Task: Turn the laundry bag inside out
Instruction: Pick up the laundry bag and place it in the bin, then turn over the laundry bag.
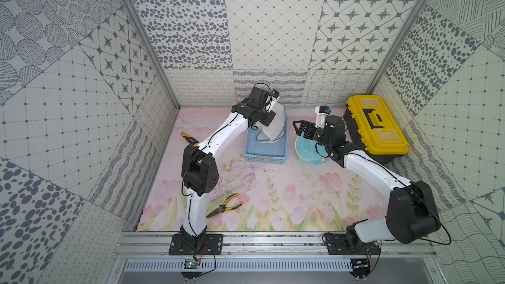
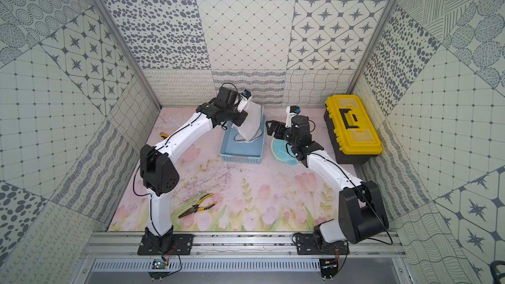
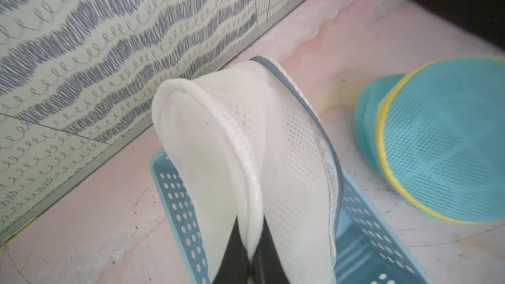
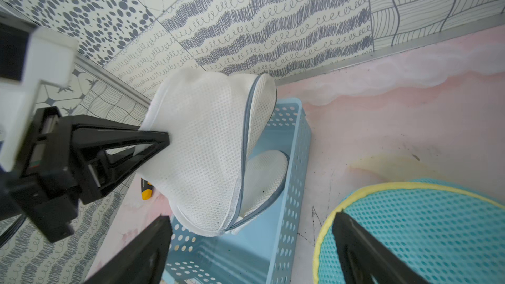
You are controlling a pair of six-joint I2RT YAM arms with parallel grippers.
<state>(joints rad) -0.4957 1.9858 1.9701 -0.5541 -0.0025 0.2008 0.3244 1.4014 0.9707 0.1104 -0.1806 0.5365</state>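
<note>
The white mesh laundry bag (image 1: 276, 124) (image 2: 252, 124) with a grey zipper hangs partly lifted over a blue basket (image 1: 265, 157) (image 2: 240, 159); its lower part rests inside. My left gripper (image 3: 251, 255) (image 4: 164, 139) is shut on the bag's white hemmed edge (image 3: 254, 200). In the right wrist view the zipper (image 4: 243, 143) gapes and a white inner layer (image 4: 265, 170) shows through it. My right gripper (image 1: 299, 127) (image 2: 273, 128) (image 4: 251, 217) stands open just right of the bag, holding nothing and not touching it.
A turquoise mesh bag with yellow trim (image 1: 307, 150) (image 3: 437, 146) (image 4: 423, 228) lies under the right gripper. A yellow and black toolbox (image 1: 377, 127) stands at the back right. Pliers (image 1: 225, 206) lie near the front; a yellow-handled tool (image 1: 188, 137) lies by the left arm.
</note>
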